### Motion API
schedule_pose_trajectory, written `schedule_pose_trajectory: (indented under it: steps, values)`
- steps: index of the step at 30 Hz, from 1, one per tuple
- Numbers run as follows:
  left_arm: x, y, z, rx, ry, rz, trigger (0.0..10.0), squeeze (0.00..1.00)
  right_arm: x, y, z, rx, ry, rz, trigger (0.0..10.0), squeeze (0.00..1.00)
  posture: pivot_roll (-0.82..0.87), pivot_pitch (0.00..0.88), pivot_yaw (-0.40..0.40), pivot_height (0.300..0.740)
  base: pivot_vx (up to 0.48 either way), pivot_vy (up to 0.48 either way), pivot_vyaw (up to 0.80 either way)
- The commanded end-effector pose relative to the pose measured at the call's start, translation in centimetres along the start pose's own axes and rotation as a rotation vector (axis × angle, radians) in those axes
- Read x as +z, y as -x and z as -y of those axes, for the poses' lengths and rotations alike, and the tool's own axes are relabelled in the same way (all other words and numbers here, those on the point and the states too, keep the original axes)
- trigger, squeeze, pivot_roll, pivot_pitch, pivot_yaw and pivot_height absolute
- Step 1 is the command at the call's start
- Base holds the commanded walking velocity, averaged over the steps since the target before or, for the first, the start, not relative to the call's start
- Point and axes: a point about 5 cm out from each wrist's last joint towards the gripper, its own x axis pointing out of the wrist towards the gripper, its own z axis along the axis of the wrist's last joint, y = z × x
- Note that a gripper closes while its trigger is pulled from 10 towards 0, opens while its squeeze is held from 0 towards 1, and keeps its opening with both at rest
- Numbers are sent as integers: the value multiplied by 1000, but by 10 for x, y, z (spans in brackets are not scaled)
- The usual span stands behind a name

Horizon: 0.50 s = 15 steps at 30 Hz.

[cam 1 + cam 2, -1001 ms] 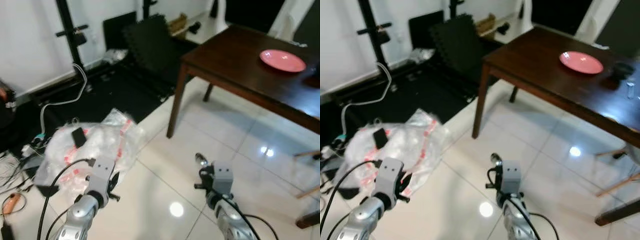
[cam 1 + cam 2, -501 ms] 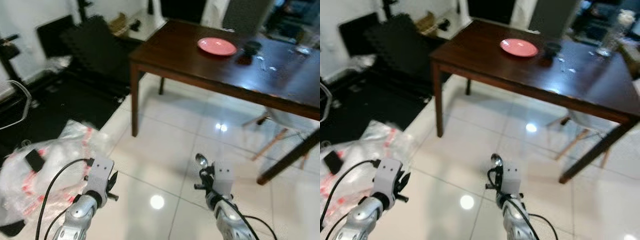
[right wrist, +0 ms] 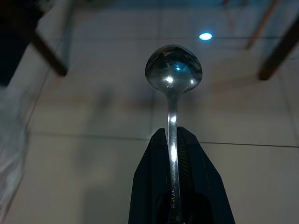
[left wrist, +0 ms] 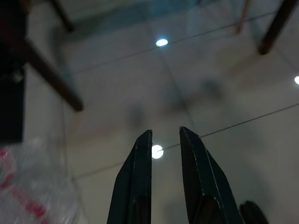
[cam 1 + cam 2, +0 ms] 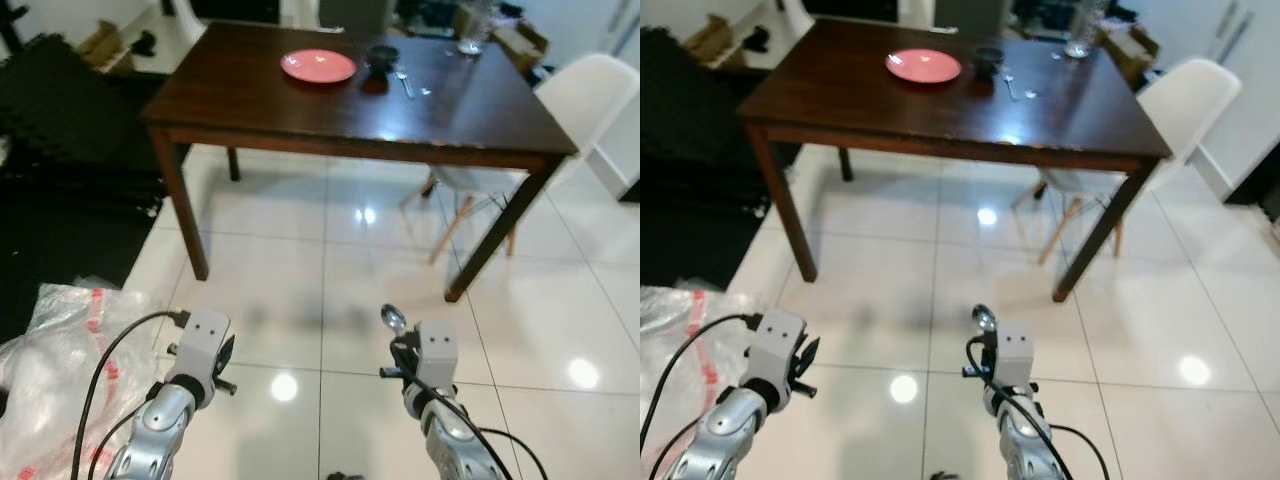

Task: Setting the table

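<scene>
Turning has swung the head camera, so the dark wooden table (image 5: 300,110), seen a second ago only by one corner at the upper right, now lies whole across the top of the view; this is camera motion, and the things on it have kept their places. On its far side sit a pink plate (image 5: 318,66), a small dark bowl (image 5: 381,54) just beside it, a fork (image 5: 404,82) near the bowl, and a clear glass (image 5: 471,30) at the far edge whose top is cut off. A white chair (image 5: 590,100) stands at the table's right end, half out of frame, and its wooden legs show under the tabletop. The crumpled plastic bag (image 5: 50,370) on the white tiled floor (image 5: 300,260) is cut by the lower left edge. The right gripper (image 3: 174,140) is clamped on the handle of a spoon (image 3: 173,70), which points forward with its bowl beyond the fingertips; the handle's end is hidden between the fingers. The left gripper (image 4: 165,140) hangs over the floor with its fingers slightly apart and nothing between them. Both grippers are held low, well short of the table.
</scene>
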Motion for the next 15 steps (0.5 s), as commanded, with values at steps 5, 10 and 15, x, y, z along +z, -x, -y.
schedule_pose_trajectory:
  steps: [5,10,15]
  values:
    - [19,-6,6,-5,9,94,10000,0,53,-5,-14,56,-44,217,10000,0,10,50,42,740,127,0,-310]
    - [44,-11,20,-35,-16,188,10000,0,87,-3,-34,130,-45,354,10000,0,8,48,41,740,457,0,0]
    - [61,-13,33,-69,-14,246,10000,0,97,-1,-40,149,-47,386,10000,0,7,47,42,740,461,0,0]
